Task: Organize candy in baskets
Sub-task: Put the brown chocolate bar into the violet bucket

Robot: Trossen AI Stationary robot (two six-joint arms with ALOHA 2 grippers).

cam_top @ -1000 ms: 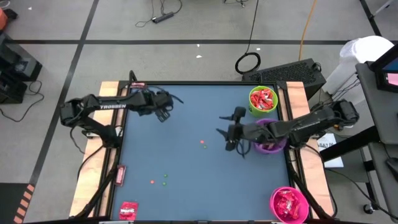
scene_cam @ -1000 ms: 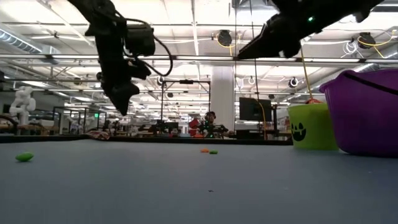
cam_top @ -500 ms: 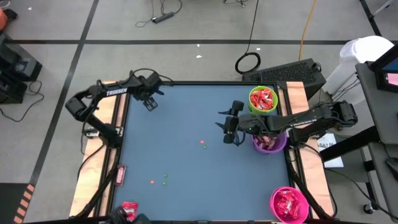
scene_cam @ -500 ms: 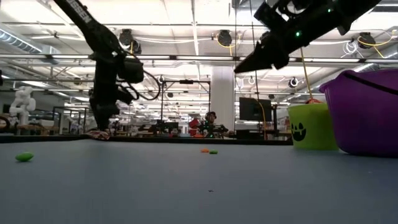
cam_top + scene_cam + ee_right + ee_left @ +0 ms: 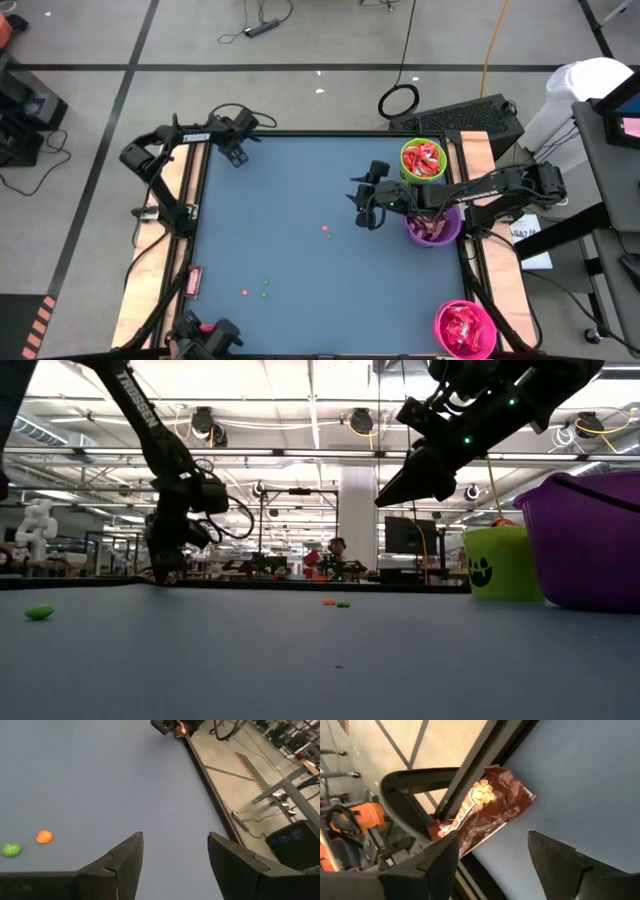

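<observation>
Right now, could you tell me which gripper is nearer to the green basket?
The right gripper: it hangs just beside the green basket, toward mid-table. The left gripper is across the table at the far left corner.

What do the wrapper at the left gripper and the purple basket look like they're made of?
The candy wrapper looks like thin glossy film or foil: dark maroon, crinkled, catching highlights, lying at the table's edge. The purple basket looks like moulded plastic, smooth with a soft sheen and a thin rim. Neither can be confirmed by look alone.

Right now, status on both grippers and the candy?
Left gripper open over maroon candy at table's far-left corner. Right gripper open, empty, mid-table near purple basket. Nothing blocking.
</observation>
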